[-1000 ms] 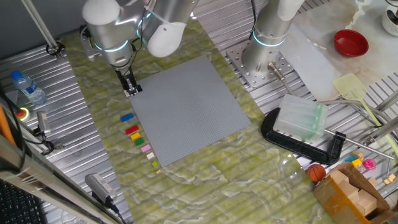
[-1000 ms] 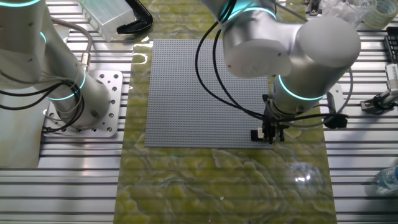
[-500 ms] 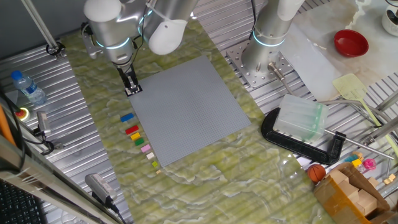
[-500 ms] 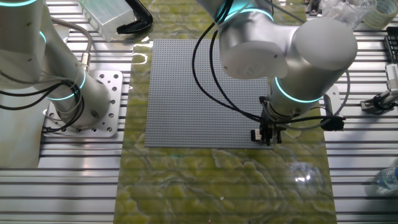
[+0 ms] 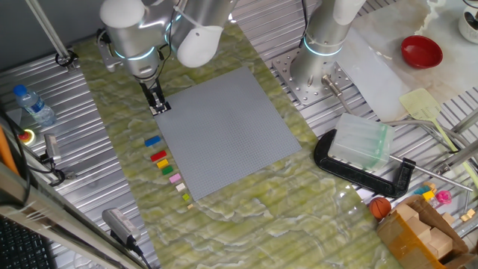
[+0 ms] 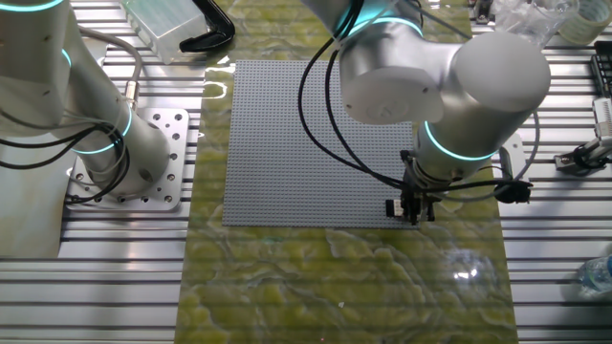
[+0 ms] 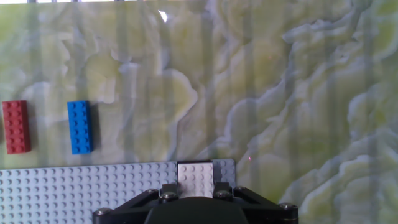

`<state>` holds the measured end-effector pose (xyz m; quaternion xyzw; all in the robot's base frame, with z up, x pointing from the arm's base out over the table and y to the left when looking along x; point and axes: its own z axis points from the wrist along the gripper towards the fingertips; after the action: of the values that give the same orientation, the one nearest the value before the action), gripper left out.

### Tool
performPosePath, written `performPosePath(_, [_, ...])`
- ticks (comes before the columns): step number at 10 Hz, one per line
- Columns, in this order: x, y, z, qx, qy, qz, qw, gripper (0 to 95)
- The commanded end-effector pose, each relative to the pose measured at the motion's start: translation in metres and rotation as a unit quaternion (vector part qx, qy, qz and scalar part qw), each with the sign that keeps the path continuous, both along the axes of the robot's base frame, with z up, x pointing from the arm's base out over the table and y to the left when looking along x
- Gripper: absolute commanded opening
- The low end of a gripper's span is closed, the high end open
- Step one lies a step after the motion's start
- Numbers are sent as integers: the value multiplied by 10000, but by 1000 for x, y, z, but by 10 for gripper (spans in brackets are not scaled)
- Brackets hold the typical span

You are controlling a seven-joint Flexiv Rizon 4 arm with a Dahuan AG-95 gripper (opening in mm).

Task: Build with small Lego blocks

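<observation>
My gripper (image 5: 157,107) stands over the far-left corner of the grey baseplate (image 5: 224,127), shut on a white brick (image 7: 195,174). In the hand view the brick sits between the jaws at the plate's corner (image 7: 74,193). A blue brick (image 7: 79,126) and a red brick (image 7: 15,126) lie on the mat beyond the plate edge. In one fixed view a row of bricks runs along the plate's left edge: blue (image 5: 152,140), red (image 5: 158,156), green (image 5: 163,165), pink (image 5: 175,178). In the other fixed view the gripper (image 6: 411,210) is at the plate's (image 6: 306,134) front right corner.
A second arm's base (image 5: 314,71) stands behind the plate. A clear box on a black clamp (image 5: 358,149) lies to the right, a red bowl (image 5: 421,51) far right, a water bottle (image 5: 33,104) at the left.
The gripper shifted slightly along the plate's corner, still holding the white brick. The bricks on the mat have not moved.
</observation>
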<state>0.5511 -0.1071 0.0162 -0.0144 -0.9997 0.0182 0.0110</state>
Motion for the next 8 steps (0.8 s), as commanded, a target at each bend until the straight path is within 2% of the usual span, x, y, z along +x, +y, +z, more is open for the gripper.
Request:
performPosePath(1, [1, 0, -1, 22, 7, 7, 10000, 0])
performPosePath(8, [2, 2, -3, 97, 31, -12, 9999, 0])
